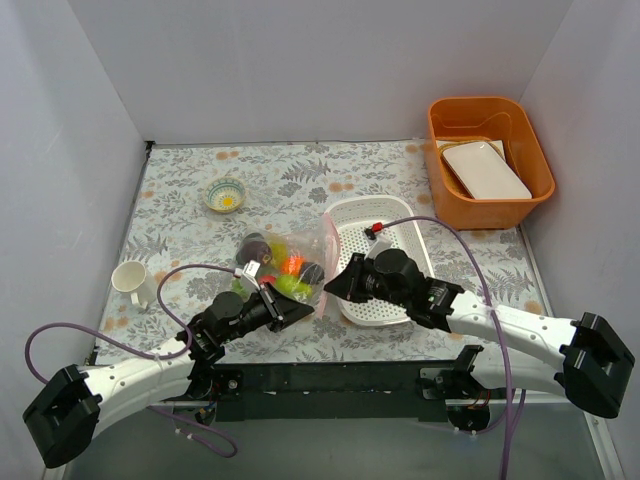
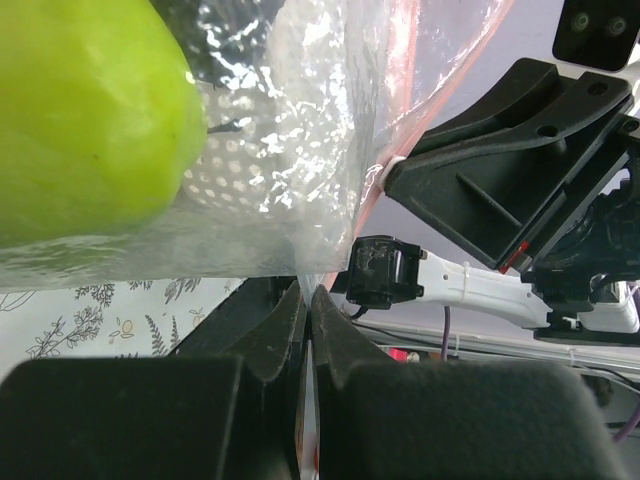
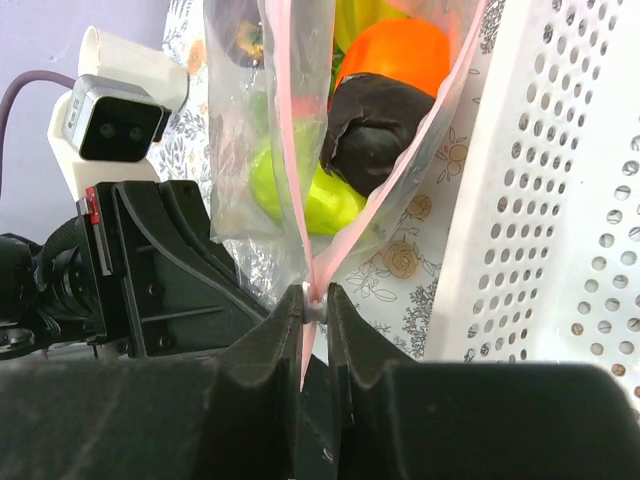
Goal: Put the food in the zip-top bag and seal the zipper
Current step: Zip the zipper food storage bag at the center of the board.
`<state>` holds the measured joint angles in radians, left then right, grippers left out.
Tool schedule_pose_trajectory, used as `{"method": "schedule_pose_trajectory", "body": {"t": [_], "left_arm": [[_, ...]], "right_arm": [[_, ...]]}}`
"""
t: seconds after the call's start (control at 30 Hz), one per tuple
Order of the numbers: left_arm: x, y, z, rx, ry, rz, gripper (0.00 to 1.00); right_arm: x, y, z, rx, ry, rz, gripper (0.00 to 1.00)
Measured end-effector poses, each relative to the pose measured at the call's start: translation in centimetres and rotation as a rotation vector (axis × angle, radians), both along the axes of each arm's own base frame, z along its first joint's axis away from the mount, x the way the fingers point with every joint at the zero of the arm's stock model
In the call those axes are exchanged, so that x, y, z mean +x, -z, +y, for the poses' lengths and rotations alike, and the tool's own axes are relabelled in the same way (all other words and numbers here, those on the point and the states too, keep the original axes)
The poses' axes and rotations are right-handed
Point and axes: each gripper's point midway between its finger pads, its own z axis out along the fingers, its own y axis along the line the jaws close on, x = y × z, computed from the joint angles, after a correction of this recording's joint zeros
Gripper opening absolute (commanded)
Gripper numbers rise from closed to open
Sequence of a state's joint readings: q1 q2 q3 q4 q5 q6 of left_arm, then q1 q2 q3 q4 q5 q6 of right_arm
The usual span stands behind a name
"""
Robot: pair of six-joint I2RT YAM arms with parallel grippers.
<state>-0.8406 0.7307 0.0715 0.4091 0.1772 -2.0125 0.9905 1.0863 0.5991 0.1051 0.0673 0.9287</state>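
Observation:
The zip-top bag (image 1: 285,262) lies left of the basket with the food inside it: an orange (image 3: 395,50), a dark fruit (image 3: 372,122) and a green pear (image 2: 80,120) show through the plastic. The pink zipper (image 3: 300,200) spreads open in a V away from its near end. My right gripper (image 3: 315,303) is shut on the small white slider at the point of that V; it also shows in the top view (image 1: 332,285). My left gripper (image 2: 307,292) is shut on the bag's clear near corner, just beside the right gripper; it also shows in the top view (image 1: 305,312).
The white perforated basket (image 1: 395,290) stands right of the bag. An orange bin (image 1: 535,150) holding a white plate is at the back right. A small bowl (image 1: 227,194) and a white cup (image 1: 131,280) stand on the left.

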Motion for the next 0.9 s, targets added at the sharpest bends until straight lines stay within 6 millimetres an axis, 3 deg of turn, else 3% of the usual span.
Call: {"method": "schedule_pose_trajectory", "body": {"t": [0.9], "left_arm": [[-0.2, -0.4, 0.4, -0.005, -0.005, -0.006, 0.00]], "right_arm": [[3.2, -0.6, -1.5, -0.012, 0.021, -0.006, 0.10]]}}
